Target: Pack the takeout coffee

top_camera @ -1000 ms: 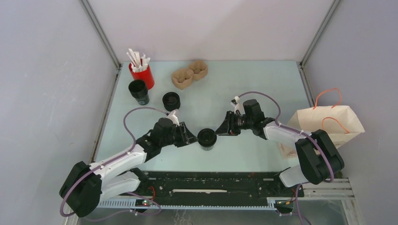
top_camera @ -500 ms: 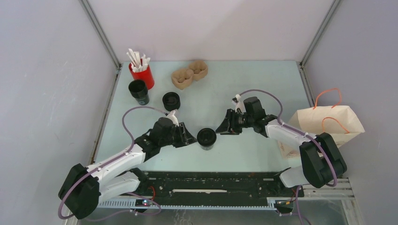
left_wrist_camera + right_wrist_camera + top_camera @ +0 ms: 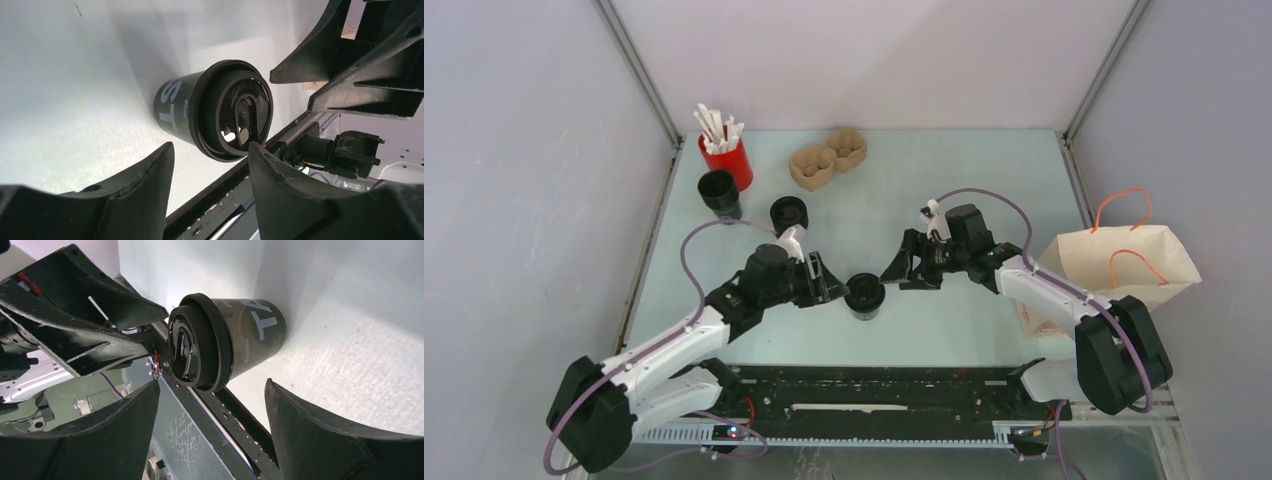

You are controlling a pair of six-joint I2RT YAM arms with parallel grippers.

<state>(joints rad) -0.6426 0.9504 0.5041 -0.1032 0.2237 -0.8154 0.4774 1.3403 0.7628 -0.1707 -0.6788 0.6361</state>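
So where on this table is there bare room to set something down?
Widest bare patch: the far right, between the cardboard carrier and the paper bag. Another lies mid-table, between the carrier and the takeout coffee. Crowded: the far-left corner with red cup, open black cup and black lid, and the coffee itself, flanked by left gripper and right gripper.

Taking the top view as a clock face centred on the takeout coffee (image 3: 865, 296), which stands on the table (image 3: 984, 180) near its front edge: the left gripper (image 3: 828, 284) sits just beside it at 9 o'clock, the right gripper (image 3: 903, 274) near at 2. The paper bag (image 3: 1124, 265) lies well apart at 3. The round piece (image 3: 789, 214) and the open cup (image 3: 720, 193) lie toward 10, the cup of sticks (image 3: 727, 155) just behind the open cup, the cup carrier (image 3: 828, 157) far off near 12.
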